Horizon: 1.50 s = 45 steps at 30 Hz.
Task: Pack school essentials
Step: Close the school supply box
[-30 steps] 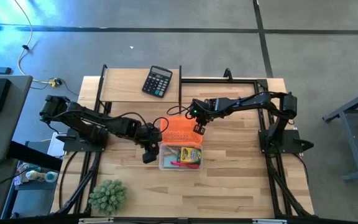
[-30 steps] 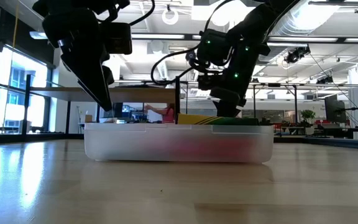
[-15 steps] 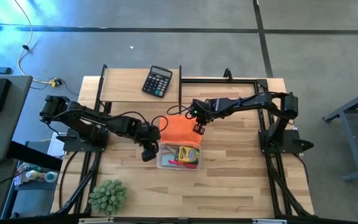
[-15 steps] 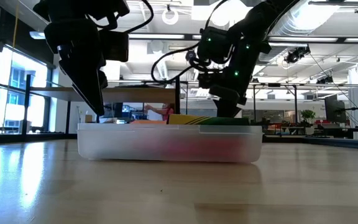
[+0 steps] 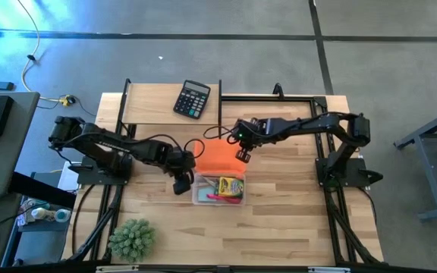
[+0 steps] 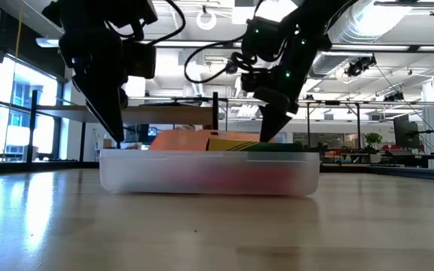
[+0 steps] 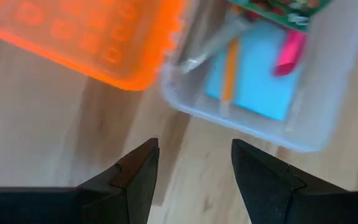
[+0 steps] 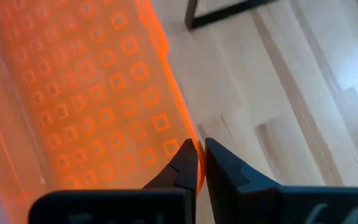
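A clear plastic box point(image 5: 220, 191) on the table holds the pale blue note pad point(image 7: 260, 84), a pencil point(image 7: 229, 68), the pink pen point(image 7: 289, 50) and the yellow-and-green crayon box point(image 5: 231, 186). An orange perforated lid point(image 5: 215, 157) lies tilted behind the box, over its far rim point(image 6: 179, 139). My right gripper point(image 5: 241, 156) is shut on the lid's right edge. My left gripper point(image 5: 182, 183) is open just left of the box point(image 7: 194, 168); whether it touches the box I cannot tell. My right gripper pinches the orange lid's thin side edge point(image 8: 190, 146) between its two fingers. The fingers come from the table's right side, slanting down. The lid is tilted, with the held edge raised above the table.
A black calculator point(image 5: 192, 99) lies on the raised shelf at the far left. A spiky green plant point(image 5: 132, 239) stands at the near left corner. A black metal frame point(image 5: 279, 95) runs along the far right. Bare wood lies near and right of the box.
My right gripper has risen a little, still shut on the orange lid. The lid has tipped up and shifted toward the far left. The clear box has slid slightly toward the table's left.
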Available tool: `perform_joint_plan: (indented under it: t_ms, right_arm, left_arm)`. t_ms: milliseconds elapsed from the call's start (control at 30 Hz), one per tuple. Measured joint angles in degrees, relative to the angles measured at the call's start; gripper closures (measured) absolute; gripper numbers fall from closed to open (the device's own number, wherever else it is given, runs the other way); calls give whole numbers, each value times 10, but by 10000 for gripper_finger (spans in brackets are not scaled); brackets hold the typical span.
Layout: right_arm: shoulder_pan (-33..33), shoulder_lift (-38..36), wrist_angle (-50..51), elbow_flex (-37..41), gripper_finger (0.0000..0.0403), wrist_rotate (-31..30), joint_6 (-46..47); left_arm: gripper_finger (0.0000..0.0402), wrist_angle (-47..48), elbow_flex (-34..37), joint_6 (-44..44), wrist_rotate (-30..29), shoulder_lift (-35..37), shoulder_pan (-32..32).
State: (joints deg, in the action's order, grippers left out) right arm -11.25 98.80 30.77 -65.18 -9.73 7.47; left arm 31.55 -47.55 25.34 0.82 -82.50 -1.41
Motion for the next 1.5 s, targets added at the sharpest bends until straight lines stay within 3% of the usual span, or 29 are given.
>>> perform_joint_plan:
  t_ms: [433, 1100, 1500]
  right_arm:
    - [35, 0, 54, -43, 394, -50, 0]
    - [68, 0, 94, -84, 394, -123, -18]
    - [106, 0, 90, -84, 394, -201, -41]
  left_arm:
    - [211, 110, -31, -25, 0, 0, -47]
    - [211, 122, -32, -105, 6, 0, -146]
    - [211, 105, -32, -159, 113, 0, -195]
